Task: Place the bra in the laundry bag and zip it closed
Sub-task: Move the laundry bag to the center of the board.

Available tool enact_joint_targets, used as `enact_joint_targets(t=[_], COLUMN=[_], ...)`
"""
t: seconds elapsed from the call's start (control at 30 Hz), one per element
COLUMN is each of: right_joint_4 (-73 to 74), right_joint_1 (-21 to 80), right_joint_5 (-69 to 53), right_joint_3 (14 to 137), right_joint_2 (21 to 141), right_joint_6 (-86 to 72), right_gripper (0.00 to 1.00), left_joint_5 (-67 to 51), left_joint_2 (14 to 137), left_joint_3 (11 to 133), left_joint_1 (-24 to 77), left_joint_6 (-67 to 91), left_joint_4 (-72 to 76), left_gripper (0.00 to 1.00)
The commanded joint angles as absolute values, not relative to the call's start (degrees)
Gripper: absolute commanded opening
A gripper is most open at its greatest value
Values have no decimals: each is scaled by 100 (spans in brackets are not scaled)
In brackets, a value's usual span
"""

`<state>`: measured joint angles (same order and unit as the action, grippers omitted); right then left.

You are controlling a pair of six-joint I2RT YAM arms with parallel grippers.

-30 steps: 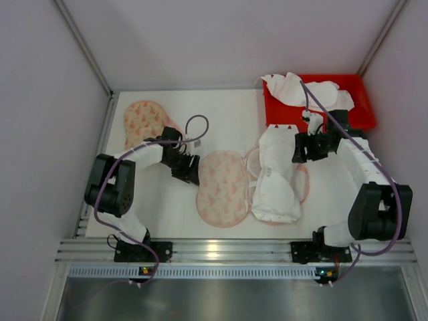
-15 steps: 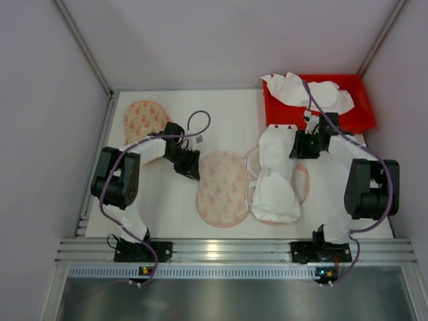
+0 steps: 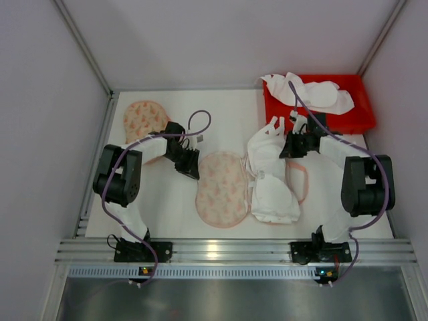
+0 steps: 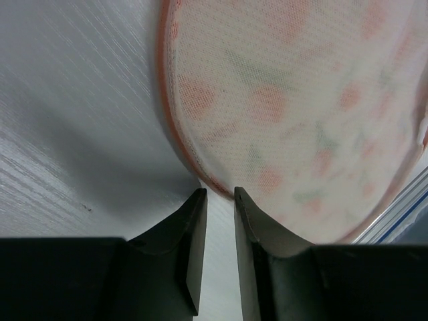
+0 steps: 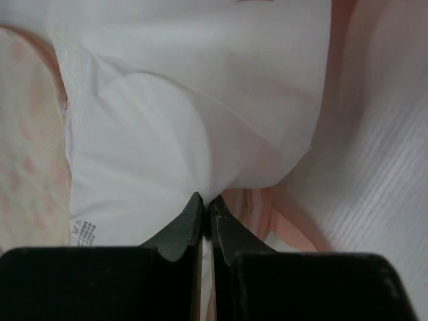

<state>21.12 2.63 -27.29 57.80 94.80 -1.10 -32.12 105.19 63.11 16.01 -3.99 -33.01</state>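
Since the earlier frames, the R gripper [image 3: 286,146] has been closed from half-open onto the bra [image 3: 271,180], and the bra's far end has been drawn up and bunched, so it is seen farther left than before. The L gripper [image 3: 189,164] has been narrowed but hardly shifted.

R gripper [image 5: 206,198]: the jaws are clenched w/ a fold of the white bra [image 5: 167,120] pinched at the tips. The rest of the bra is spread ahead of the fingers and toward the arm bases. A pink rim is seen under the cloth just right of the tips. The red bin [image 3: 361,117] w/ white garments is located behind this gripper, on the far side.

L gripper [image 4: 219,192]: the jaws are not fully closed, and a thin gap w/ the table [image 4: 80,100] showing through is left btw. them. The bag [image 4: 301,100] edge is found directly at the tips, touching or nearly so. A grip on it cannot be confirmed.

From above, the bag [image 3: 221,190] is laid flat just ahead of the L gripper, btw. both grippers, and the bra is beside it, not enclosed. A 2nd bag [image 3: 142,119] is placed behind the L gripper, near the far-left corner.
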Motion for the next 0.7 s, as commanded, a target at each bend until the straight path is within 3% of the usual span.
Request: enact_joint_targets(t=[0.0, 0.27, 0.3, 0.37, 0.5, 0.67], right_joint_4=[1749, 1810, 1854, 2073, 2538, 2786], right_joint_1=[518, 756, 756, 765, 738, 589], right_joint_5=[-2909, -2725, -2707, -2698, -2646, -2575], right_joint_3=[5959, 5985, 6003, 6082, 6258, 6214], right_joint_2=[9580, 9765, 9765, 9730, 9502, 9036], right_joint_6=[-53, -61, -53, 121, 316, 510], right_gripper=[1, 4, 12, 20, 55, 62], left_joint_5=[-2813, -2760, -2742, -2733, -2646, -2584], left_joint_2=[10784, 10793, 10776, 10758, 10784, 10469], left_joint_3=[6258, 6267, 6258, 6240, 6328, 6328], left_joint_1=[1617, 1617, 1617, 1617, 1608, 1486], left_joint_6=[-562, -571, -580, -571, -650, -887], left_joint_4=[-3226, -3234, -3226, -3234, -3410, -3507], left_gripper=[28, 25, 25, 26, 28, 37])
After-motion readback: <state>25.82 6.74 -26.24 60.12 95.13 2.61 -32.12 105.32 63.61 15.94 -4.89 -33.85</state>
